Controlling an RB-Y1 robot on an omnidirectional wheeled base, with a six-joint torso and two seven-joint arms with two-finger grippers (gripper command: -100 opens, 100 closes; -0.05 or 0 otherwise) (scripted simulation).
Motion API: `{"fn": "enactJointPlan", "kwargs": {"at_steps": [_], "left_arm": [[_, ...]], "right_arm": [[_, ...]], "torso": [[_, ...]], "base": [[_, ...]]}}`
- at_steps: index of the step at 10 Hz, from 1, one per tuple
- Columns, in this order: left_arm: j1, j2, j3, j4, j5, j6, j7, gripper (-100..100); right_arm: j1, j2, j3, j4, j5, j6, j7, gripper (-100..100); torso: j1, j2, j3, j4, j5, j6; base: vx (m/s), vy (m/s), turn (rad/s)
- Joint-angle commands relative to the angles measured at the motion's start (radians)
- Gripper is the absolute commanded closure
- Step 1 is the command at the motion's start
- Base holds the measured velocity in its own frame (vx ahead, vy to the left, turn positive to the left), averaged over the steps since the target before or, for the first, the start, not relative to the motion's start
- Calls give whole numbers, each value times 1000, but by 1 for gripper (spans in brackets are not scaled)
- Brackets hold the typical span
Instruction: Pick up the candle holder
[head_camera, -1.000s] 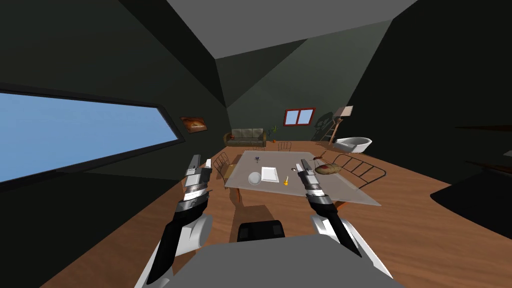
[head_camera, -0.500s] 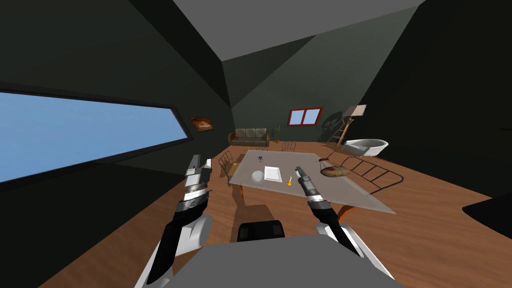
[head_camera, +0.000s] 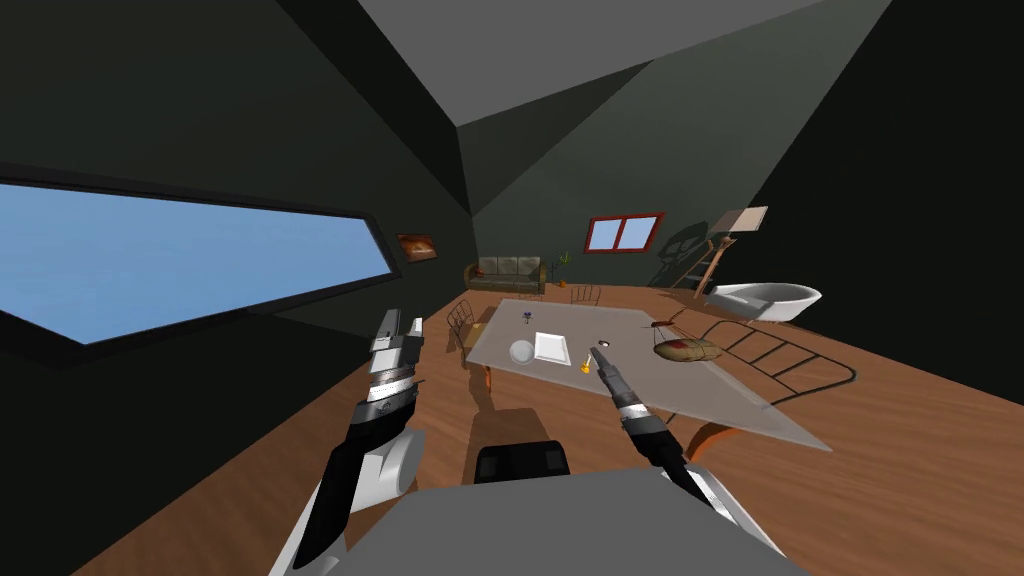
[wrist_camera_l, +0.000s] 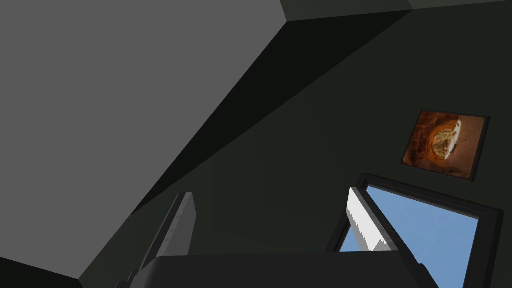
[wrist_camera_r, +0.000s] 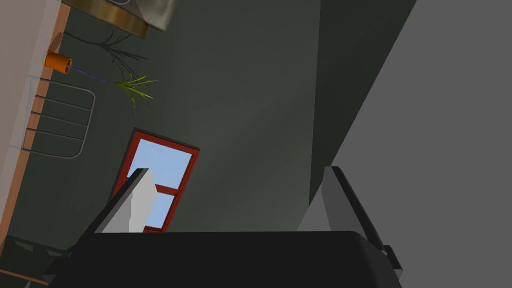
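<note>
Head view evidence placed the task at its approach stage, and nothing had been grasped. The candle holder (head_camera: 585, 367), a small yellow-orange piece, was seen standing on the grey table (head_camera: 720, 395) toward the side nearest the robot. It stood just beside a white square plate (head_camera: 553, 347) and near a pale round bowl (head_camera: 521, 351). The right gripper (head_camera: 597, 351) was held out over the table with its tip just beside the holder, and it was judged to be apart from it. In the right wrist view its fingers (wrist_camera_r: 136, 199) were seen spread wide with nothing between them, and they were judged to be aimed across the room rather than down at the holder. The left gripper (head_camera: 402, 320) was raised off to the side of the table, and its fingers (wrist_camera_l: 369, 222) were likewise seen wide apart and empty.

By this reading the whole grasp was left to be done: the right gripper turned and lowered around the holder, closed on it, and lifted.

The holder was drawn too small for its shape or stem to be made out. Whether the gripper tip lay short of it or past it could not be told. A small dark item (head_camera: 603, 344) just beyond the tip could not be identified.
</note>
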Motion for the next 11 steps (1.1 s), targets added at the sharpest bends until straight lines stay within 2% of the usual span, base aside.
{"fn": "enactJointPlan", "kwargs": {"at_steps": [1,2,3,4,7,8,9,10,11], "left_arm": [[0,0,0,0,0,0,0,0],[0,0,0,0,0,0,0,0],[0,0,0,0,0,0,0,0],[0,0,0,0,0,0,0,0],[0,0,0,0,0,0,0,0],[0,0,0,0,0,0,0,0],[0,0,0,0,0,0,0,0],[0,0,0,0,0,0,0,0],[0,0,0,0,0,0,0,0]], "right_arm": [[19,-19,3,50,35,-2,21,-100],[19,-19,3,57,35,-2,21,-100],[33,-40,1,102,64,-7,37,-100],[33,-40,1,109,64,-7,37,-100],[58,-81,-3,191,124,-19,71,-100],[58,-81,-3,221,124,-19,71,-100],[58,-81,-3,227,124,-19,71,-100],[68,-101,-6,263,154,-26,88,-100],[68,-101,-6,287,154,-26,88,-100]], "torso": [[0,0,0,0,0,0],[1,1,0,0,0,0],[0,1,0,0,0,0],[1,1,1,0,0,0],[0,0,0,0,0,0],[0,0,0,0,0,0],[0,0,0,0,0,0],[-1,0,0,0,0,0],[0,0,0,0,0,0]], "base": [[-24,21,172],[-23,17,98],[-30,25,195],[-22,14,94],[-17,14,163],[-12,6,109],[-4,1,-17],[-8,13,214],[-9,6,118]]}}
